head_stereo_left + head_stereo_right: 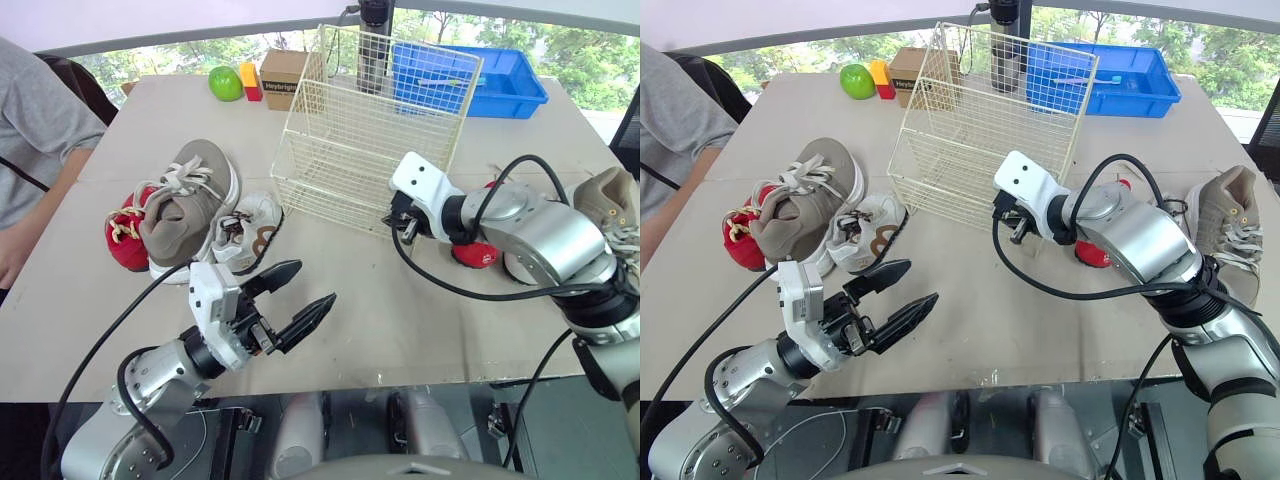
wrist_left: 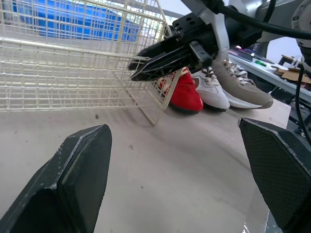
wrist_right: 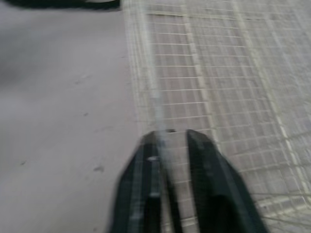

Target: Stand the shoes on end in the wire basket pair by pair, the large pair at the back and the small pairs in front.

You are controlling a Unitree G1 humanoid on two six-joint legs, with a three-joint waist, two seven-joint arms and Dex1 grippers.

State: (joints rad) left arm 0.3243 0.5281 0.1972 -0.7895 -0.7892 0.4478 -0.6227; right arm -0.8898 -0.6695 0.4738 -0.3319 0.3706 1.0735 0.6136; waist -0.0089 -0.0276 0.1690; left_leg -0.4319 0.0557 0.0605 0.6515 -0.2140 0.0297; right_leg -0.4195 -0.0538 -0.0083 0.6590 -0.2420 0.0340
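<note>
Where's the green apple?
In the eye views, the green apple sits far across the table, on the robot's left, next to a yellow-and-red block and left of the wire basket.

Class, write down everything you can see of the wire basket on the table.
The wire basket is a cream-coloured rectangular cage of thin, metal-looking grid, open-topped and empty. It stands upright on the table, a blue tray behind it. The right gripper is closed on a wire at its near right corner.
</note>
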